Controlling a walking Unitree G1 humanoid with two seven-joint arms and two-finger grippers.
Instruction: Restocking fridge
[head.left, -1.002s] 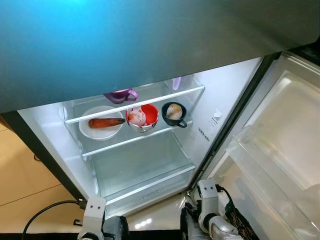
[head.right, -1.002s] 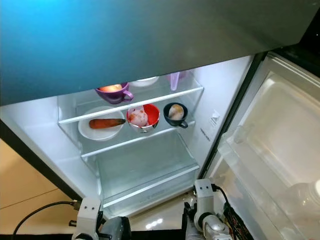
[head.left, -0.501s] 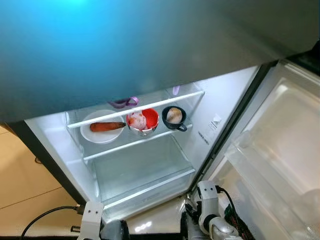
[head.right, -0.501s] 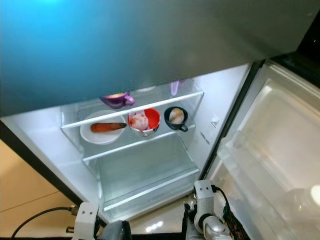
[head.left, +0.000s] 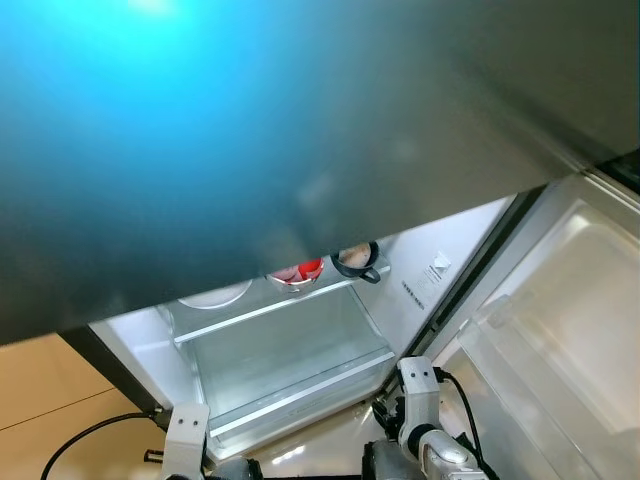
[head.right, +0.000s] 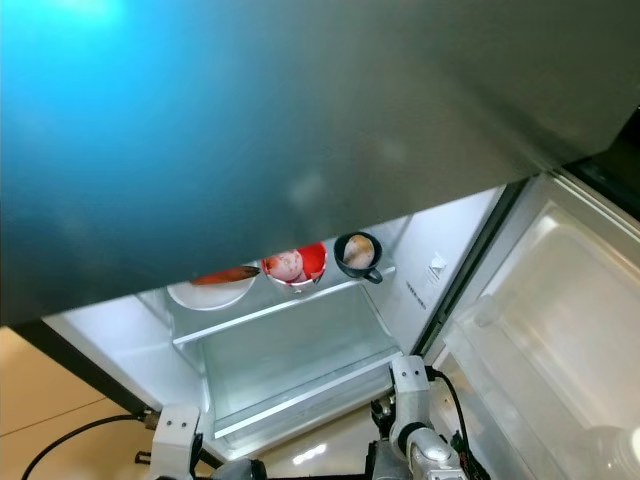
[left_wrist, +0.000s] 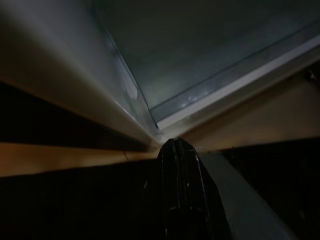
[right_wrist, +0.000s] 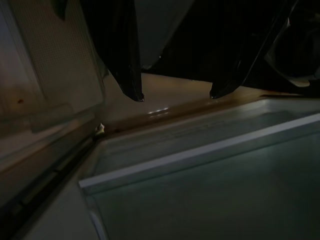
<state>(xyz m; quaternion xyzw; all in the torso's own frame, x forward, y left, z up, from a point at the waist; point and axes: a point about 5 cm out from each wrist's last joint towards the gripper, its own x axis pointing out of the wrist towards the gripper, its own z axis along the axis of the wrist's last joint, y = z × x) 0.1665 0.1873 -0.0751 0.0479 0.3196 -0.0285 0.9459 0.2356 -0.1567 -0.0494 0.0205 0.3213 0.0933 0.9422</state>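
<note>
Fridge (head.right: 440, 265), lower compartment lit and standing open, its door (head.right: 560, 330) swung out to the right of the cabinet; a broad dark teal-grey panel (head.right: 260, 130) hangs across the top of the head views and hides most of the upper shelves. Contents on the glass shelf (head.right: 290, 300) just under the panel's edge: a white plate (head.right: 208, 292) at the shelf's left end with an orange-brown, carrot-like item (head.right: 225, 275) lying across it, partly hidden; a red bowl (head.right: 298, 264) at the shelf's middle holding a pinkish round food; a black cup (head.right: 358, 254) at the shelf's right end, handle toward the front, holding a pale round food. Below the shelf sits a clear crisper drawer (head.right: 290, 360), with the glossy floor (head.left: 320, 445) in front of its lower edge. Left gripper (left_wrist: 178, 150) — low, in front of the drawer's left corner; in its wrist view the two black fingers lie pressed together into one dark wedge, nothing between them. Right gripper (right_wrist: 176, 95) — low, in front of the drawer's right corner beside the door hinge; its fingers (right_wrist: 131, 75) stand apart with bare floor showing between the tips, holding nothing. All shelf contents lie well above and behind both grippers, apart from them. A black cable (head.left: 85, 430) runs over the tan floor to the left of the fridge.
</note>
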